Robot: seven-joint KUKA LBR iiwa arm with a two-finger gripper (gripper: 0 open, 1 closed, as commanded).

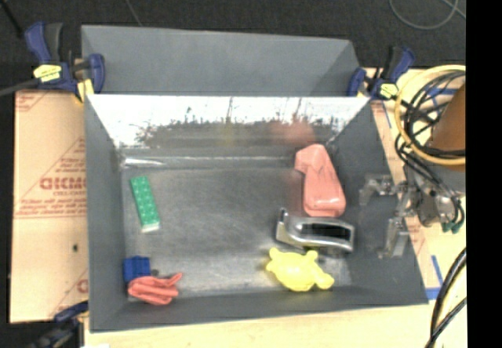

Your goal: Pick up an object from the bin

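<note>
My gripper (pixel 382 215) hangs over the bin's right sloping wall, open, with nothing between its fingers. Nearest to it, a little to its left on the bin floor, lies a silver and black metal tool (pixel 315 233). A pink rounded plastic thing (pixel 320 180) lies just above that tool, near the back right. In front of the tool rests a yellow soft toy (pixel 298 270), close to the front wall.
A green studded brick (pixel 145 201) lies at the left of the floor. In the front left corner sit a blue block (pixel 136 268) and a salmon-red floppy thing (pixel 154 288). The floor's middle is bare grey metal.
</note>
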